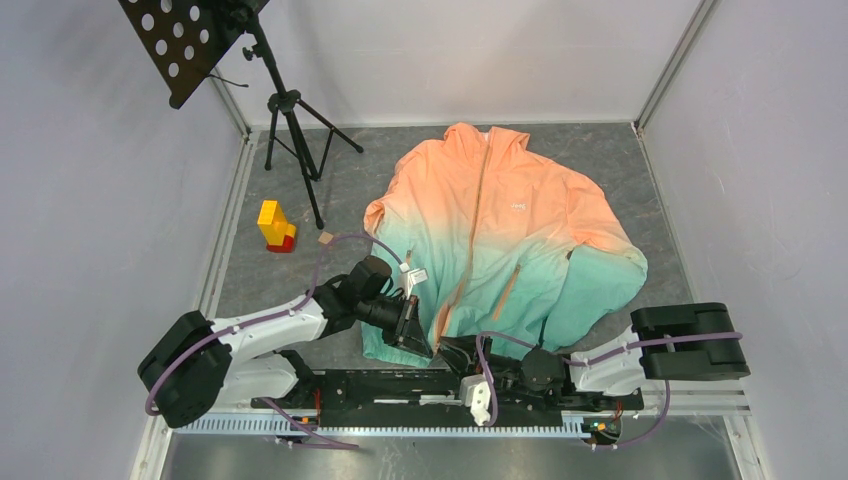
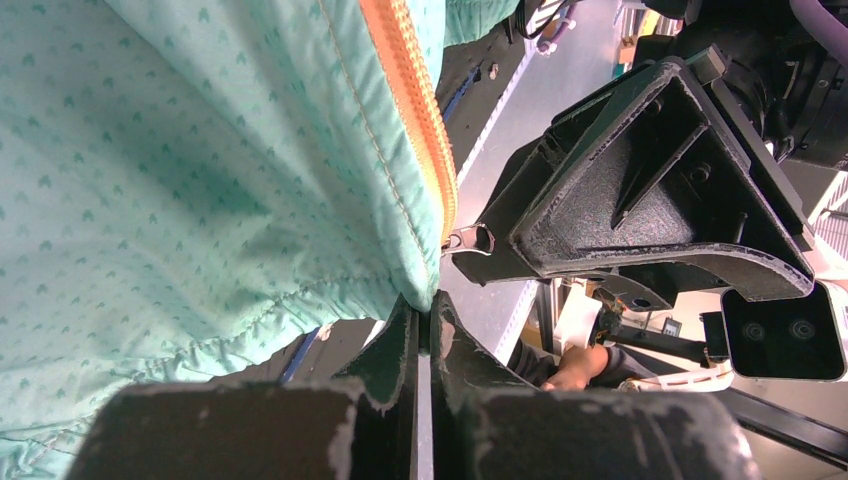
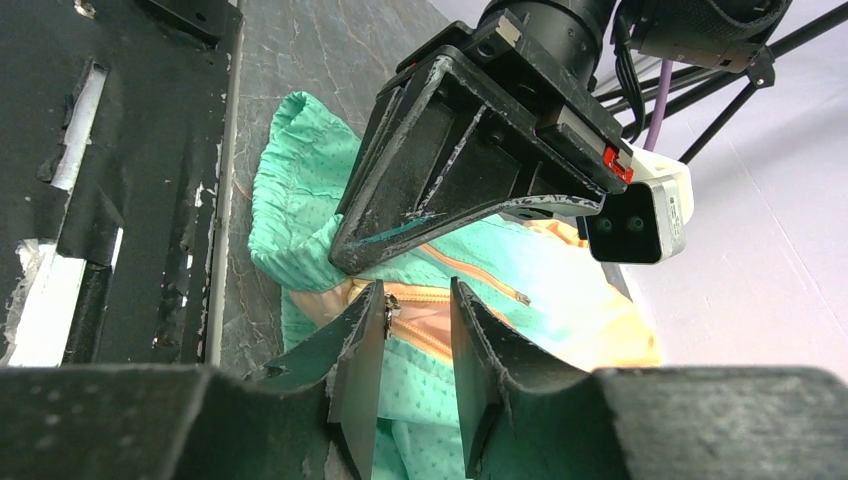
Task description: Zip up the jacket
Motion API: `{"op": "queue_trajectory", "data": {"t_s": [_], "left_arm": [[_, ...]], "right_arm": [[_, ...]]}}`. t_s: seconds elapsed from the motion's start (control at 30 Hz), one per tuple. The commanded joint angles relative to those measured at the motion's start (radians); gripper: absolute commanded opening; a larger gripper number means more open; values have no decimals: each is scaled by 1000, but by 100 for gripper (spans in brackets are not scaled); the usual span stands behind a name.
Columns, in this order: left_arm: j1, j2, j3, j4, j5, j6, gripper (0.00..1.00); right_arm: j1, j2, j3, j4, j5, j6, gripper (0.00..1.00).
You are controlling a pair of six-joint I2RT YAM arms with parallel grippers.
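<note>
The jacket (image 1: 510, 230) lies flat, peach end far, teal hem near. Its tan centre zipper (image 1: 470, 240) runs down to the hem between my two grippers. My left gripper (image 1: 418, 338) is shut on the teal hem corner (image 2: 425, 275) beside the orange zipper tape (image 2: 415, 90). A small metal slider (image 2: 468, 238) hangs at the tape's end. My right gripper (image 1: 450, 350) is open. In the right wrist view its jaws (image 3: 415, 300) straddle the zipper's parted bottom, with the slider (image 3: 388, 312) against the left finger. The jacket's teal cloth (image 3: 300, 200) lies under my left gripper (image 3: 470, 160).
A black music stand on a tripod (image 1: 290, 110) stands at the back left. A yellow and red block (image 1: 275, 226) and a small tan cube (image 1: 325, 238) lie left of the jacket. The black base plate (image 1: 400, 385) runs along the near edge. Grey walls close in the table.
</note>
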Motion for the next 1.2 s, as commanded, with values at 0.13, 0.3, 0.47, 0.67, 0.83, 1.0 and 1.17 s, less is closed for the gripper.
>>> {"op": "queue_trajectory", "data": {"t_s": [0.13,0.3,0.47,0.67,0.83,1.0,1.17], "left_arm": [[2,-4,24,20,42,-21,2],[2,-7,23,19,42,-22,2],[2,-6,24,20,43,-21,2],[2,-10,22,19,43,-23,2],[2,-6,24,19,43,-23,2],[2,-2,24,20,43,-23,2],[2,-3,22,20,44,-26,2]], "right_arm": [[6,8,-1,53,6,13,37],[6,17,-9,53,10,25,39],[5,30,-8,58,11,27,38],[7,42,-7,58,27,28,36],[6,45,-8,62,47,36,33],[6,45,-5,64,59,39,29],[6,44,4,52,81,57,9]]}}
